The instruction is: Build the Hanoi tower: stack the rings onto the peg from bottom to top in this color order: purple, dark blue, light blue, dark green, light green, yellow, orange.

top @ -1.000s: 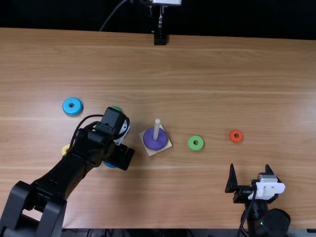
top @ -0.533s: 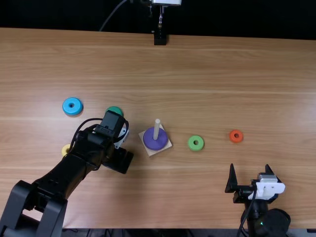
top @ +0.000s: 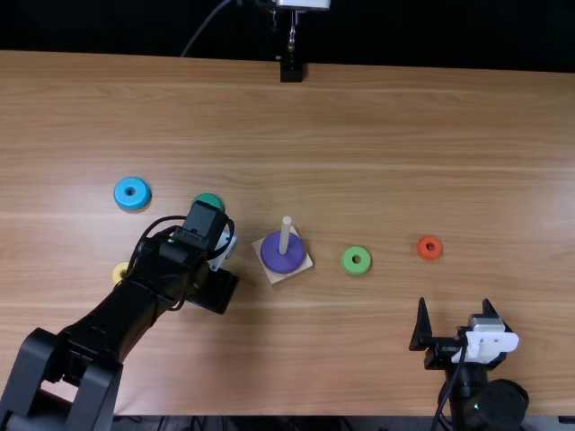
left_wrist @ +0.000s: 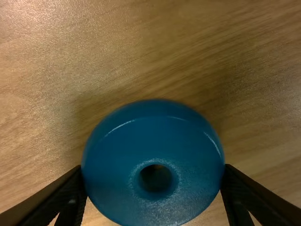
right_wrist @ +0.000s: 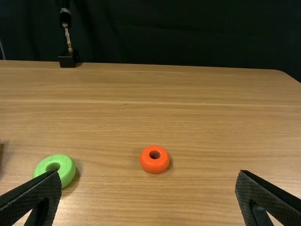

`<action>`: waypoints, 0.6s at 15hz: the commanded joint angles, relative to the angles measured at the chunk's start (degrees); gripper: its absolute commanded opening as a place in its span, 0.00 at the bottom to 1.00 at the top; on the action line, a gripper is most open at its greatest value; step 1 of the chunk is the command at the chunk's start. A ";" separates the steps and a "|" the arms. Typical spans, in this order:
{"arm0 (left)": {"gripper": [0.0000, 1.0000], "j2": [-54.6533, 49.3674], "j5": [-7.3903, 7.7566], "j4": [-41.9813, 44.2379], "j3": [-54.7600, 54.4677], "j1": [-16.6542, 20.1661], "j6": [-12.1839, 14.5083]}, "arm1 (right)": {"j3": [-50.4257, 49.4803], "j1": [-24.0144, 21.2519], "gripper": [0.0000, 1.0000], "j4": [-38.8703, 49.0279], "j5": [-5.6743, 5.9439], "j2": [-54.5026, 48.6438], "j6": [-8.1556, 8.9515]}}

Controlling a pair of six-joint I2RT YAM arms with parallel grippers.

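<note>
Nearest the robot's edge, the right arm's black gripper (top: 455, 301) sits over the light brown wooden worktop (top: 359, 359), its fingers wide apart with nothing between them. The left arm's black gripper (left_wrist: 153, 173) has its fingers clamped on a thick, glossy dark blue ring (left_wrist: 155, 134), one on each side of the rim. That is a sound place to take hold — the centre hole is left free for the peg. The ring looks hard and fairly light, so it should bear a firm squeeze, but the smooth curved wall could slip or tip if gripped off-centre.

A small yellow ring (top: 119, 272) lies partly behind the left arm. Around the pale wooden peg (top: 286, 235) on its square base (top: 306, 261) sits the wide purple ring (top: 283, 264); the dark blue one belongs on it next, and should be kept level over the peg, then let down gently. To the peg's right lie a light green ring (top: 347, 260) and a small orange ring (top: 422, 248). Farther off are a dark green ring (top: 209, 197) and a light blue ring (top: 121, 192) — both flat.
</note>
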 commanded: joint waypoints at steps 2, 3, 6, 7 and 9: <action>0.02 0.42 0.44 -0.19 -0.03 -0.55 0.37 | -3.39 -0.67 1.00 -4.52 -0.59 -0.73 -0.11; 0.02 0.16 0.44 -0.51 0.85 -0.29 0.37 | -3.39 -0.67 1.00 -4.52 -0.59 -0.73 -0.11; 0.02 -1.68 0.33 -2.09 6.21 0.24 -0.37 | -3.39 -0.67 1.00 -4.52 -0.59 -0.73 -0.11; 0.02 -2.56 0.33 -3.78 7.88 0.33 -0.37 | -3.39 -0.67 1.00 -4.52 -0.59 -0.73 -0.11; 0.02 -3.44 0.44 -9.26 11.39 1.30 -0.37 | -3.39 -0.67 1.00 -4.52 -0.59 -0.73 -0.11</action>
